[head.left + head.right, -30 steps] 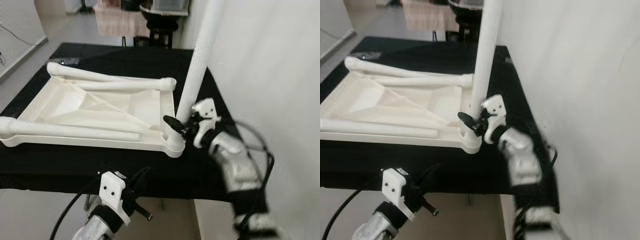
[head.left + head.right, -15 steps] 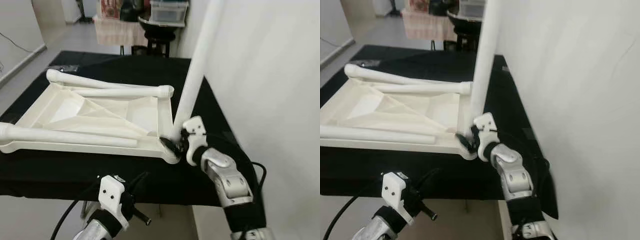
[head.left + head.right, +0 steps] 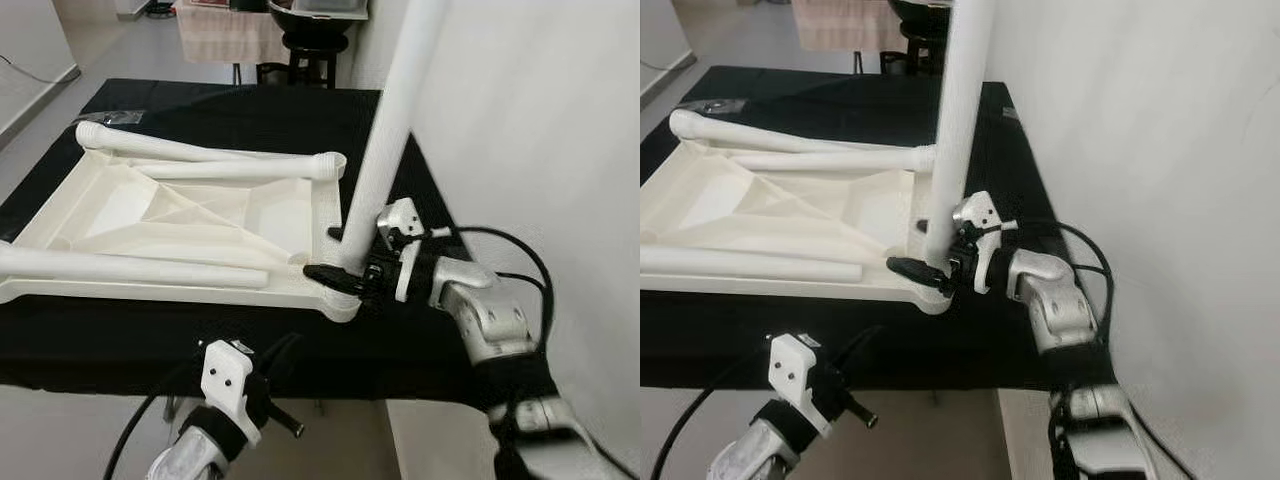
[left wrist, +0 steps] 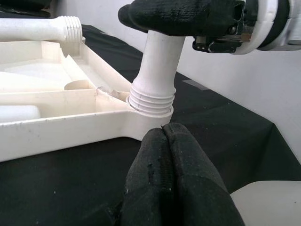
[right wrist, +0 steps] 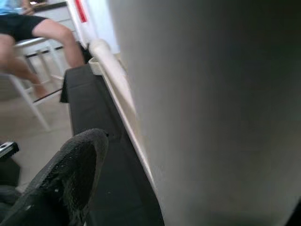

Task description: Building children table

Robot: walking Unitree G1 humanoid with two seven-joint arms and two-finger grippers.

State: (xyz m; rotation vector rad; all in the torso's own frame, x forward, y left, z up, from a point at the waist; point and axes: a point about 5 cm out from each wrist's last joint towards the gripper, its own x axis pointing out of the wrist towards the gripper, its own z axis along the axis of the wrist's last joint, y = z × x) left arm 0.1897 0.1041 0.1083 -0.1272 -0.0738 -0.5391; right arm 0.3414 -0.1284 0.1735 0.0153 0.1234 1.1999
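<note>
The right gripper (image 3: 340, 255) has its two black fingers (image 3: 325, 275) open on either side of the upright table leg (image 3: 385, 140), low down near the threaded base, at centre right of the head views. That leg stands in the corner socket of the white tabletop (image 3: 130, 205), which lies upside down on the black cloth-covered table (image 3: 400, 340) and fills the centre left of the frame. In the left wrist view the upright leg's ribbed collar (image 4: 151, 99) sits on the socket at the corner. Three more white legs lie on the tabletop: two (image 3: 200, 152) along its far edge and one (image 3: 120, 268) along its near edge. The left gripper (image 3: 270, 375) is held higher than the table's near edge at lower centre, its fingers (image 4: 174, 183) pressed together on nothing. In the upper left of the right wrist view, a person's legs (image 5: 28, 33) show on a white chair.
</note>
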